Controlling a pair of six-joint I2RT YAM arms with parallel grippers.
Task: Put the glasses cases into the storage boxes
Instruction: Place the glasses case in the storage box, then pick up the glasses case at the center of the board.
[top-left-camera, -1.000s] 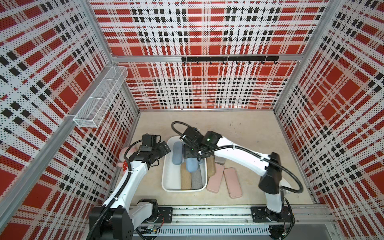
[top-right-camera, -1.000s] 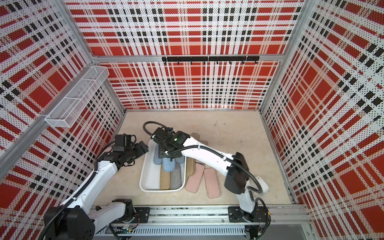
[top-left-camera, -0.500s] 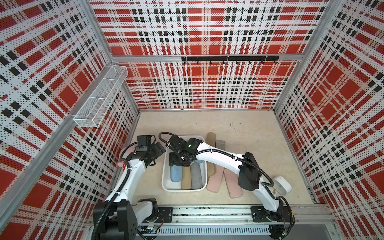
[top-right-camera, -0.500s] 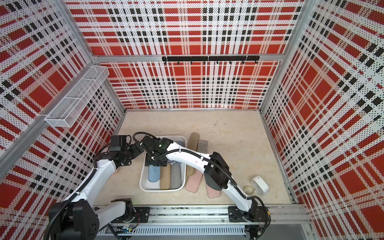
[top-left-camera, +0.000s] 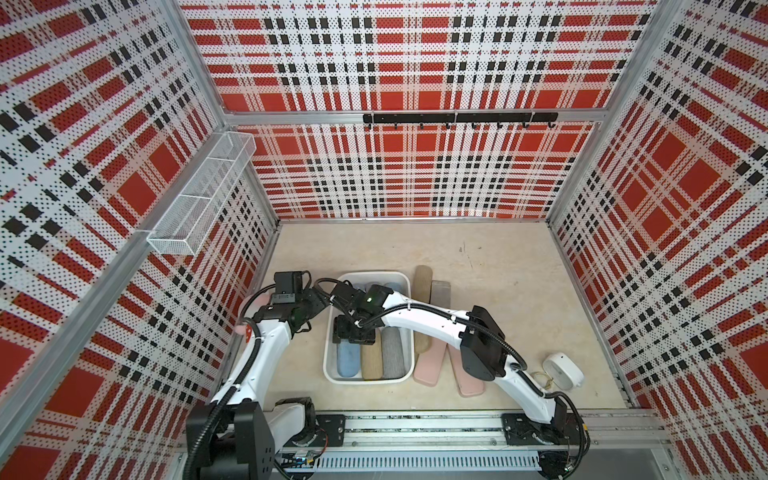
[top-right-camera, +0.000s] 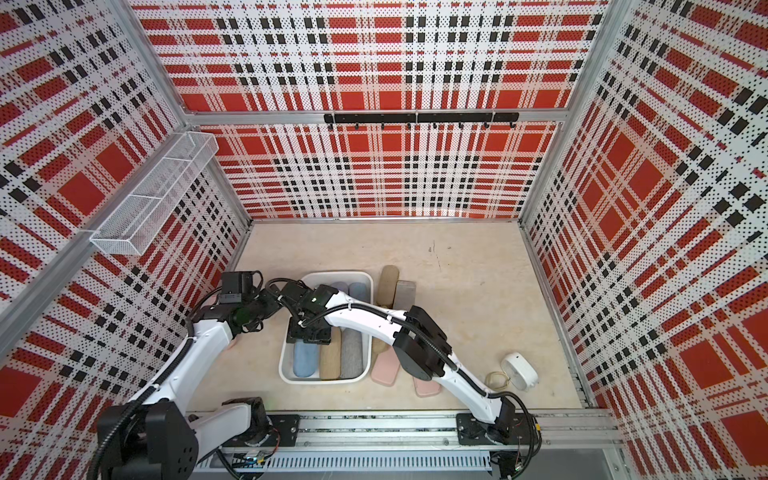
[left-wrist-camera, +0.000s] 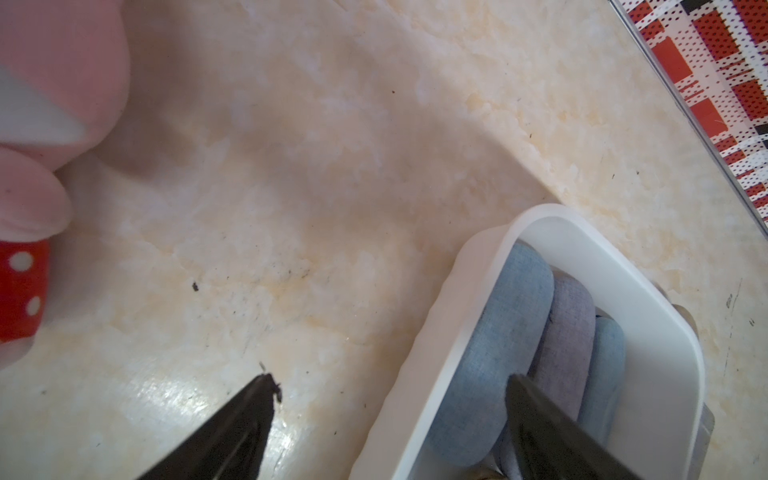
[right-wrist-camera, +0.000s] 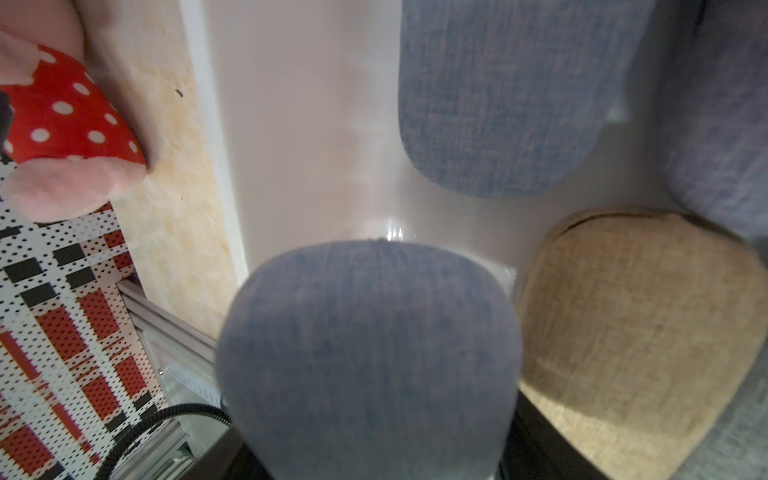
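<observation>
The white storage box (top-left-camera: 366, 380) (top-right-camera: 324, 380) holds a light blue glasses case (top-left-camera: 348, 362) (top-right-camera: 305, 361), a tan one (top-left-camera: 372, 360) and a grey one (top-left-camera: 393, 353) side by side at its near end. More cases lie at its far end (left-wrist-camera: 503, 332). My right gripper (top-left-camera: 354, 335) (top-right-camera: 310, 332) is low over the box with the light blue case (right-wrist-camera: 370, 353) between its fingers; whether they still press on it does not show. My left gripper (left-wrist-camera: 390, 386) (top-left-camera: 318, 305) is open and in the air just left of the box, holding nothing.
Right of the box lie a tan case (top-left-camera: 423, 279), a boxy grey one (top-left-camera: 440, 293) and two flat pink ones (top-left-camera: 430, 366) (top-left-camera: 470, 382). A pink plush toy (right-wrist-camera: 70, 120) (left-wrist-camera: 62, 62) sits by the left wall. A small white device (top-left-camera: 563, 370) lies at the near right.
My right arm swung from the box's middle to its near left and brought the light blue case down beside the tan one. The left gripper drew back a little towards the left wall.
</observation>
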